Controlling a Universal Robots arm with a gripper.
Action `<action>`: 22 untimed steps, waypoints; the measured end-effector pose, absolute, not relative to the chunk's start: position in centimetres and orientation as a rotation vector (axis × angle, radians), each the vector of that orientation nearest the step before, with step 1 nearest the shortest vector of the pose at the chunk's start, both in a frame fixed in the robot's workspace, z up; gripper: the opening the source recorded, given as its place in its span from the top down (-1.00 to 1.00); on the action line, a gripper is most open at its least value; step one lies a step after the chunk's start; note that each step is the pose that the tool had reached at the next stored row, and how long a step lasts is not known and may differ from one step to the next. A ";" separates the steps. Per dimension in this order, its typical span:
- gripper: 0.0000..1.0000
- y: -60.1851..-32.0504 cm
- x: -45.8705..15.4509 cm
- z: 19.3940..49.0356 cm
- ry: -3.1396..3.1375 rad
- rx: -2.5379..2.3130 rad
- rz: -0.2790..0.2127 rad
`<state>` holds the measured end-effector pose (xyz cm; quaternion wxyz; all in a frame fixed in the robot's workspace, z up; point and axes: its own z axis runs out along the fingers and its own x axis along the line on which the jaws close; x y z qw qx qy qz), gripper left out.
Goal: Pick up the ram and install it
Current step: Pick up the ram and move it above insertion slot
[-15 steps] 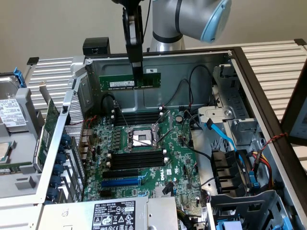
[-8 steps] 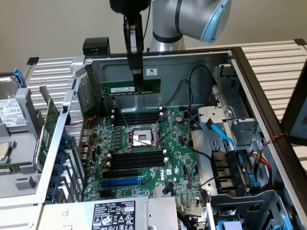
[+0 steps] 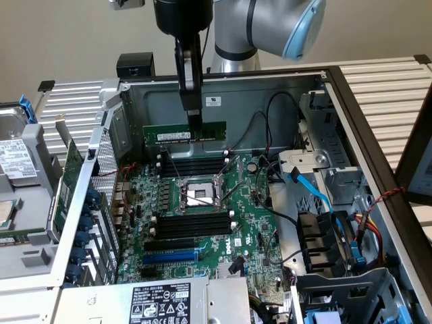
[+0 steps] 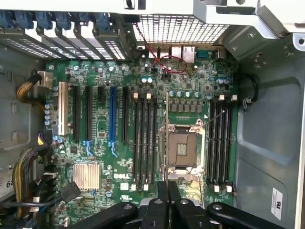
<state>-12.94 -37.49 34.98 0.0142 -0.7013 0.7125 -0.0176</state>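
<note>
Gripper (image 3: 195, 123) was clenched on the top edge of the ram (image 3: 169, 133), which hung level in the air inside the open computer case (image 3: 250, 88). Below the gripper lay the motherboard (image 3: 145, 192), its black memory slots (image 3: 192, 164) nearest under the ram and the CPU socket (image 3: 198, 196) just beyond them. The ram was not seated in any slot.

arm (image 3: 237, 34): silver-grey, light-blue cap (image 3: 305, 27) | fingers (image 4: 162, 198): black, slim
</note>
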 end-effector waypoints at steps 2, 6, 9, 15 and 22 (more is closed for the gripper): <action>0.76 -37.5 -12.9 34.6 2.218 -2.183 -0.055; 0.76 -38.0 -12.9 34.0 2.214 -2.179 -0.062; 0.76 -38.3 -12.9 33.6 2.210 -2.175 -0.070; 0.76 -38.3 -12.9 32.8 2.204 -2.167 -0.087; 0.76 -38.4 -12.9 32.3 2.221 -2.158 -0.098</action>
